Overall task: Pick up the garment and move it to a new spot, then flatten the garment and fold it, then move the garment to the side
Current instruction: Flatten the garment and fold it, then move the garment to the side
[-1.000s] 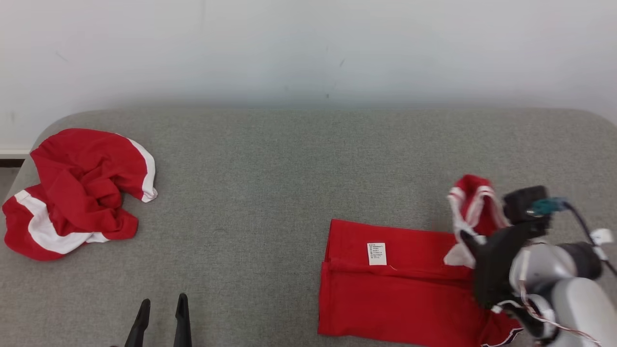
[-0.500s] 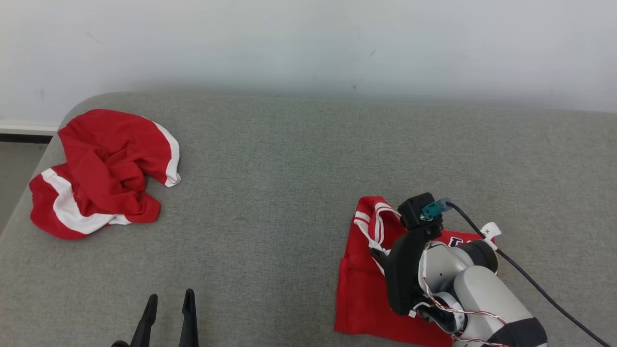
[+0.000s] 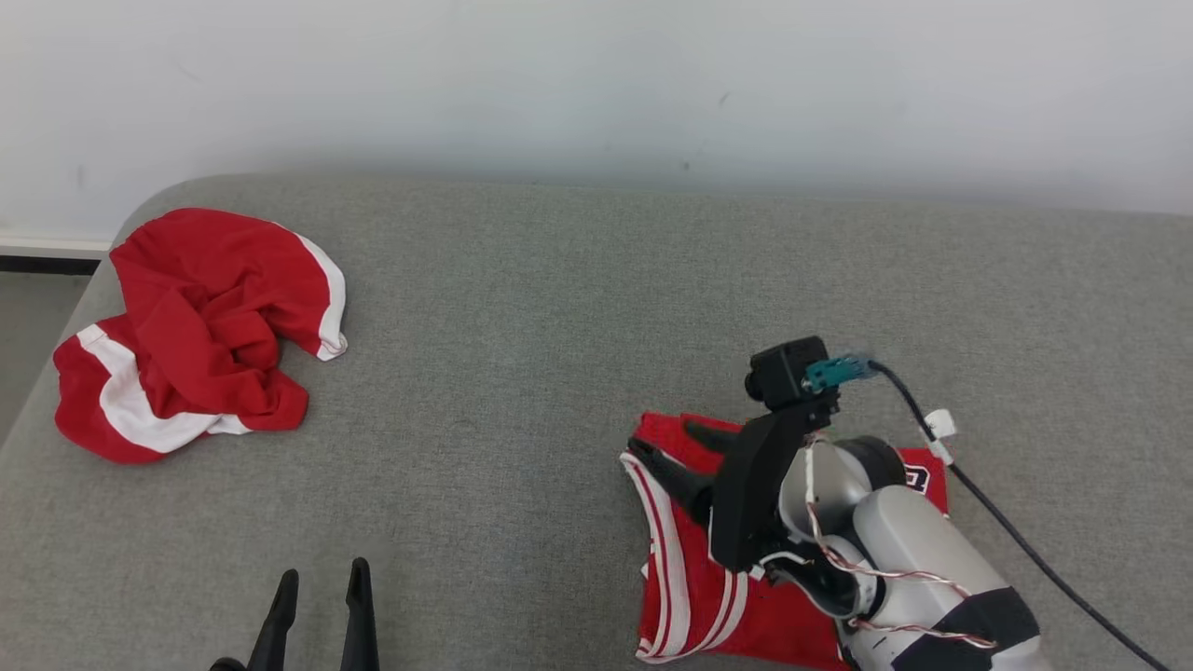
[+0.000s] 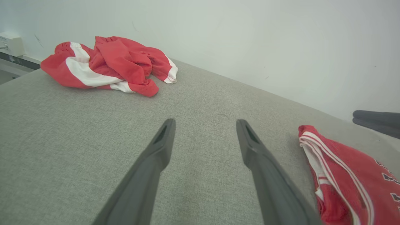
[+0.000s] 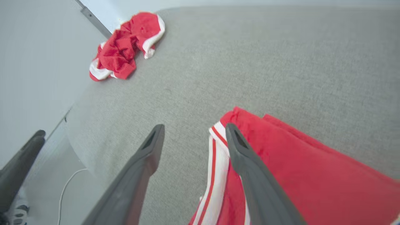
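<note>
Broadly, a grey cloth-covered bench (image 3: pixel 559 308) runs the width of the head view, against a pale wall. At its far left corner lies a crumpled red-and-white heap (image 3: pixel 186 326), well apart from everything else. The garment (image 3: pixel 694 596) lies at the front right of the bench, folded into a flat red packet with its white-striped edge turned toward the robot's left. That edge runs front to back. The right arm lies over much of the packet, so I cannot tell its long axis for sure.

The right claw (image 3: pixel 664 440) hovers over the garment's far left corner with its fingers spread and nothing pinched between them. In the right wrist view one finger overlies the striped edge and the other overlies bare bench. The left claw (image 3: pixel 322 570) is spread too, low at the front left, well apart from the garment, which lies off to its right.

The fold looks done, so the shift to the side remains. The right arm is far nearer, with the packet directly beneath it.
</note>
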Motion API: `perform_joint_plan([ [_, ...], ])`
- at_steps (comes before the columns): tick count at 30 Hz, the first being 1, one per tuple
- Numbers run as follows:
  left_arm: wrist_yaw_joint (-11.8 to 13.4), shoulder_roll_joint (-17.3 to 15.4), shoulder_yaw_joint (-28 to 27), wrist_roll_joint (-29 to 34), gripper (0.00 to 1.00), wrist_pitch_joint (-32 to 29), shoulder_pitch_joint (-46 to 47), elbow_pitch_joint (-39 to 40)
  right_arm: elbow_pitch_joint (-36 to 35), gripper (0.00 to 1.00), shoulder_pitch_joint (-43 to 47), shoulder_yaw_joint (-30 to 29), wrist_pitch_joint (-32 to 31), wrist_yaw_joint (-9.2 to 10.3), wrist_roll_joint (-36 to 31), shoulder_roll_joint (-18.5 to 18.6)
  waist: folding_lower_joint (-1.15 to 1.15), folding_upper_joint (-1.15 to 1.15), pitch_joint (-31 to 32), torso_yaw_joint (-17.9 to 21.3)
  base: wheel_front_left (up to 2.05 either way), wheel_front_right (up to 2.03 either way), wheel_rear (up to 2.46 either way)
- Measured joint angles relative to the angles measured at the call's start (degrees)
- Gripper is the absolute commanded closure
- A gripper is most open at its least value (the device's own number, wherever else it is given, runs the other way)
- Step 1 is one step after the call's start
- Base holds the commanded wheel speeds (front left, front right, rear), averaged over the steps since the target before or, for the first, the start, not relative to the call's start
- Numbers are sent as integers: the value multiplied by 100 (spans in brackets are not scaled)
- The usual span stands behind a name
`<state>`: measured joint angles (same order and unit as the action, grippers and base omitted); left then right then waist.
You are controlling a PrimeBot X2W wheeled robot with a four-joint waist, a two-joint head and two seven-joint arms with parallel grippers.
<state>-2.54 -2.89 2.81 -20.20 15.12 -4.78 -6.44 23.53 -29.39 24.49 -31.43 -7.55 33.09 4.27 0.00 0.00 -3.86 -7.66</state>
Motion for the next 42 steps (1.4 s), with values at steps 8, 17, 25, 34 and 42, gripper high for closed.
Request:
perform_joint_plan([
  [8, -3, -1, -11, 3, 0, 0, 18, 12, -483, 0, 163, -918, 682, 0, -424, 781, 0, 0, 48, 207, 0, 0, 0],
  [17, 2, 0, -47, 5, 0, 0, -6, 25, -902, 0, 1480, -2125, 1586, 0, -1477, 1033, 0, 0, 93, 385, 0, 0, 0],
  [25, 4, -1, -167, 90, 0, 1, -181, 53, -1325, 0, 2618, -2436, 3386, 0, -1965, 800, 0, 0, 285, 491, 0, 0, 0],
  [34, -24, -1, -254, 276, 0, 1, -448, 108, -1290, 0, 3347, -2292, 4441, 0, -2006, 544, 0, -1, 597, 634, 0, 0, 0],
  [42, -158, -1, -327, 501, 0, 1, -682, 129, -1146, 0, 3479, -2145, 4570, 0, -1950, 566, -1, -1, 794, 731, 0, 0, 0],
])
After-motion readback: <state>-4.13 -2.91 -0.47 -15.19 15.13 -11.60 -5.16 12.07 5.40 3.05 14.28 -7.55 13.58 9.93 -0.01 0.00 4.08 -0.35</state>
